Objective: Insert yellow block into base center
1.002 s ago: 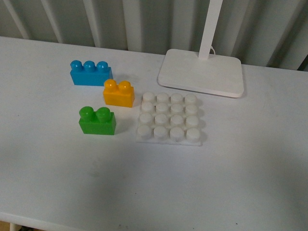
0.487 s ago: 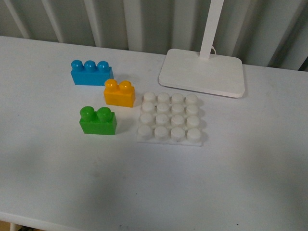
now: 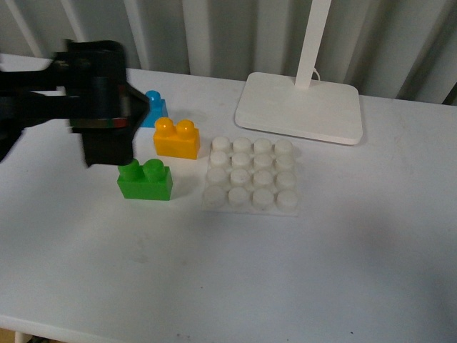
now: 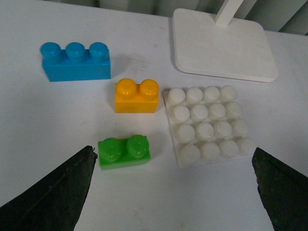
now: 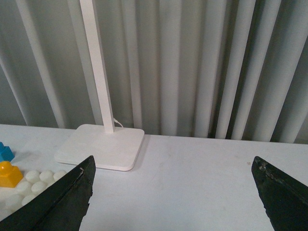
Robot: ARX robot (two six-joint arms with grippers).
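- Sitting upright on the white tabletop (image 3: 300, 279), the yellow block (image 3: 176, 139) has its two studs pointing up and nothing gripping it.
- It is just left of the far-left corner of the base (image 3: 251, 176). From here I cannot tell whether the two touch.
- The base lies flat with all sixteen of its studs bare.
- The green brick (image 3: 145, 180) stands nearer and slightly left of the yellow block, a little apart from it.
- The blue brick (image 3: 155, 107) is farther back and to the left. In the front view the left arm covers most of it, while the left wrist view shows it whole with three studs.
- The left tool (image 4: 172, 150) shows in the front view as a dark blur above the left part of the tabletop, over the bricks. Its fingers (image 4: 53, 192) are spread wide and hold nothing.
- The right tool (image 5: 171, 163) is also spread wide and empty. It is out of the front view, and its own camera looks across bare tabletop to the right of the lamp foot (image 3: 300, 107).
- The lamp foot lies beyond the base, and a white pole (image 3: 313, 43) rises from it.
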